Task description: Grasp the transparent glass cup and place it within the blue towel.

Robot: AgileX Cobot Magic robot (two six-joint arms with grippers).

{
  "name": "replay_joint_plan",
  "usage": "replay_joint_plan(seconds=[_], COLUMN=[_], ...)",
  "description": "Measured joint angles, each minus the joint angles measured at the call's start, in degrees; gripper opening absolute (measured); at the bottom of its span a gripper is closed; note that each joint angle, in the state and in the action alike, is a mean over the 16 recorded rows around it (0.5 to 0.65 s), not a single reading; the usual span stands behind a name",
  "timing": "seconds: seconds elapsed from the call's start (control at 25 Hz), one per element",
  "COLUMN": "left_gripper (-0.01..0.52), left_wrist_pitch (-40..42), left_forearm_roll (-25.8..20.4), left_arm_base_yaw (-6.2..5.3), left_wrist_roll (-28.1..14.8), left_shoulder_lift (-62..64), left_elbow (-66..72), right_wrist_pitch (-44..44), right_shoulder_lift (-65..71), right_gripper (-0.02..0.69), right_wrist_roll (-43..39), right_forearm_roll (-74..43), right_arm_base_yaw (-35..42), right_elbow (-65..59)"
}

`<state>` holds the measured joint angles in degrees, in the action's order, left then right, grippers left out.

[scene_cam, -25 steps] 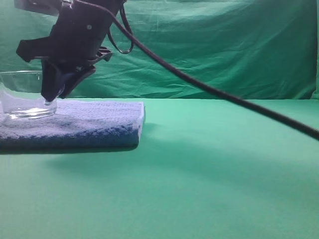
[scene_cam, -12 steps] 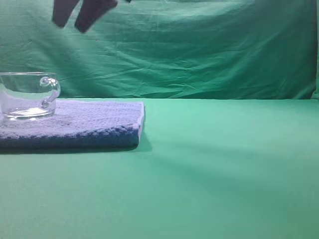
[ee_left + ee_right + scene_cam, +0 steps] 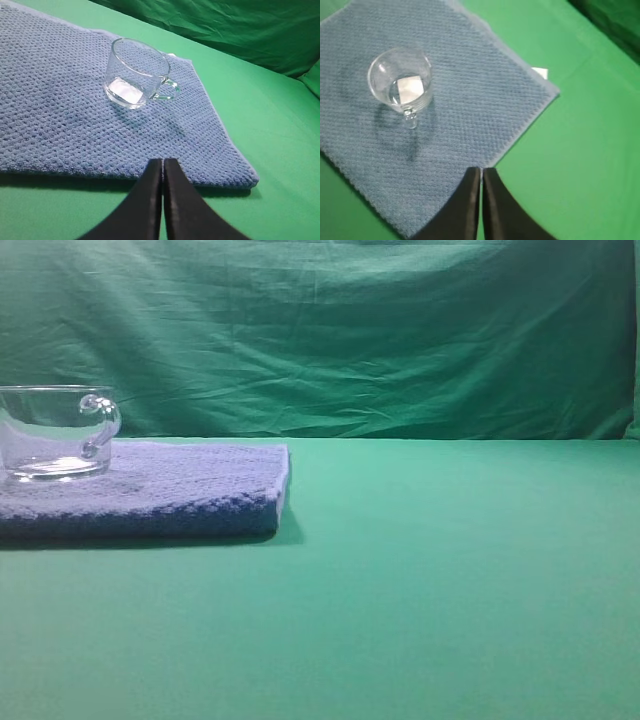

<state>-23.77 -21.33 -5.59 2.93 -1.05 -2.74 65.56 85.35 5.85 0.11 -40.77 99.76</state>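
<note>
table (image 3: 450, 580): green cloth over the whole work surface, same green drape behind. Nothing else on it apart from the towel and a small white tag (image 3: 539, 73) just off the towel's far edge.
blue towel (image 3: 180, 485): thick folded pad, knobbly weave, lies flat. Looks soft and grippy, so it should cushion the glass and stop it sliding. Much wider than the cup.
transparent glass cup (image 3: 55, 430): upright on the towel, well inside its edges in both wrist views, loop handle pointing toward the towel's right side. By the look of it the placing is done.
cup handling: rigid, brittle, smooth walls so probably slippery. Thick base suggests some weight low down, stable when standing. I'd pinch across the rim wall or take the handle side; the loop itself looks too small for a finger to go through.
right gripper (image 3: 481, 172): fingers pressed together, holding nothing. Above the towel's near edge, cup well apart from it, up and to the left in its view.
left gripper (image 3: 163, 162): fingers likewise together, nothing between them. Hovers over the towel's near edge, cup ahead of it and clear.
exterior high view: neither arm visible.
</note>
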Motion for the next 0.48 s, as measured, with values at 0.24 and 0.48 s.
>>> replay_joint_plan(seconds=[0.24,0.48], left_gripper=[0.0,0.0], left_wrist_pitch=[0.0,0.0], left_forearm_roll=[0.0,0.0], left_arm_base_yaw=[0.0,0.0], left_wrist_roll=[0.0,0.0], left_shoulder_lift=[0.0,0.0], left_elbow=[0.0,0.0], right_wrist_pitch=[-8.7,-14.8], right_shoulder_lift=[-17.4,-33.9], right_gripper=[0.0,0.0], right_wrist_roll=[-0.3,-0.5], right_forearm_roll=[1.6,2.8], right_arm_base_yaw=[0.0,0.0], right_elbow=[-20.6,-37.2])
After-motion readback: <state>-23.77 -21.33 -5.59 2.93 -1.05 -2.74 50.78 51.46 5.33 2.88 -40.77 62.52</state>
